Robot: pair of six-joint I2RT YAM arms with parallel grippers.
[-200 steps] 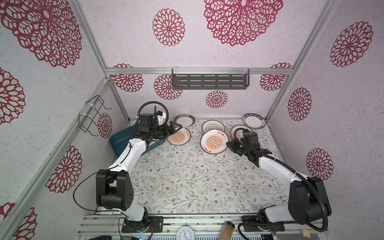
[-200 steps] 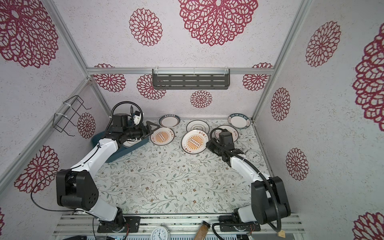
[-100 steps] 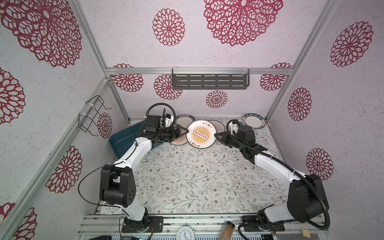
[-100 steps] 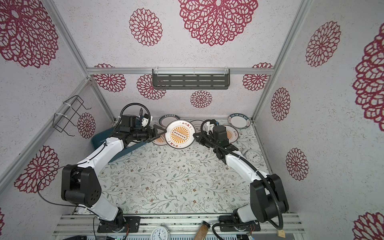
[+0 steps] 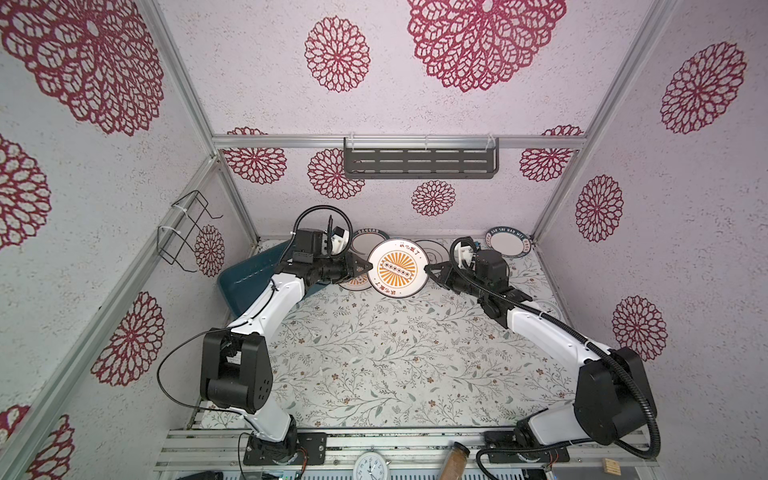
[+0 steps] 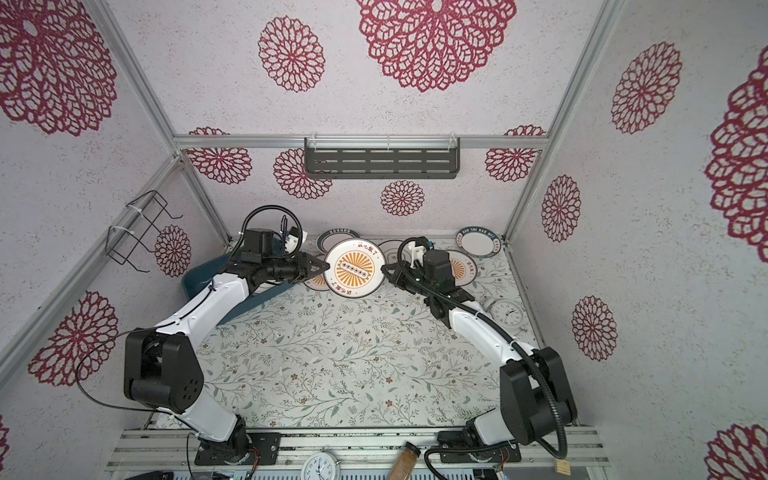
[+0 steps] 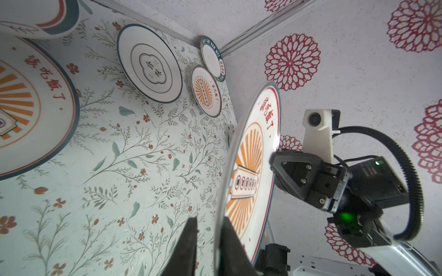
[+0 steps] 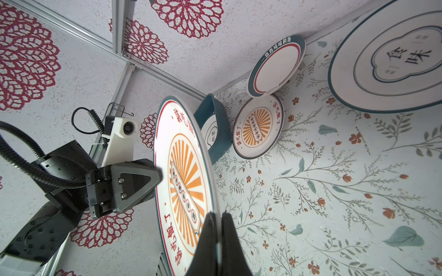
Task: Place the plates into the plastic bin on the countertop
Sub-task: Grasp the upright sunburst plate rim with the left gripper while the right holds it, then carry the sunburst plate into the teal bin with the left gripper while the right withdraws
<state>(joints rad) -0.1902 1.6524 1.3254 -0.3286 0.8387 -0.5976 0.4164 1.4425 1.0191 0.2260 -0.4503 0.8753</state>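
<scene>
- The sunburst plate (image 5: 397,268) is pinched at its rim by the right claw (image 8: 218,213).
- Its opposite rim is straddled narrowly by the left claw (image 7: 210,219). Whether it is gripped there cannot be told.
- The plate is held above the flowered countertop (image 5: 395,357), with open room in front.
- One plate (image 8: 210,133) is seen inside the bin (image 5: 245,278), at the back left.
- Five other plates (image 6: 478,243) are counted near the back wall.

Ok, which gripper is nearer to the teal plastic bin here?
Left. The left gripper is at the bin-side rim of the raised sunburst plate, not far from the plastic bin; the right gripper pinches the opposite rim, farther off.
</scene>
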